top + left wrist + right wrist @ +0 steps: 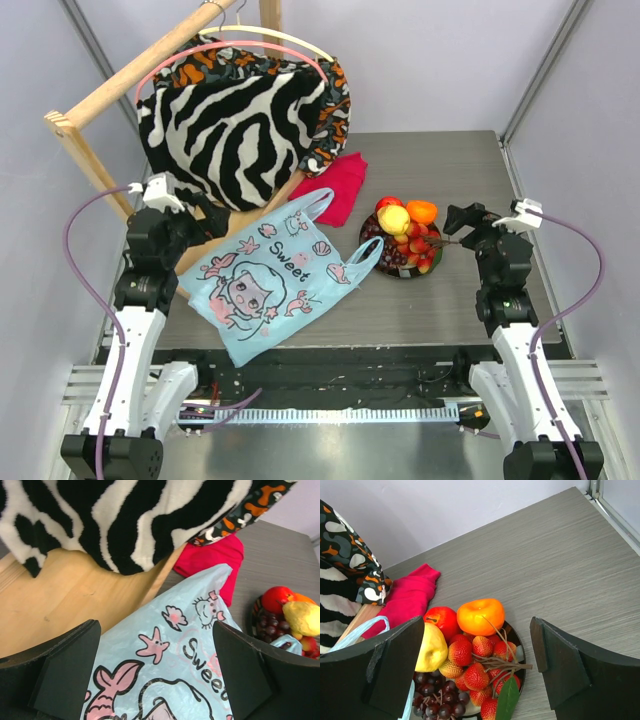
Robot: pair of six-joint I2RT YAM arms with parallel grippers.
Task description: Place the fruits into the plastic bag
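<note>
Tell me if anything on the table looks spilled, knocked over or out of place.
Nothing spilled: the fruits all sit piled on the dark plate. The one odd bit is the plastic bag, lying flat, with one handle draped over the plate's left rim onto the grapes.

Grey wood-grain worktop (450, 300), plain pale lilac walls (430, 60) behind and at both sides, slim metal posts (538, 70) in the corners, light wooden frame (130, 72) at back left, soft even light
</note>
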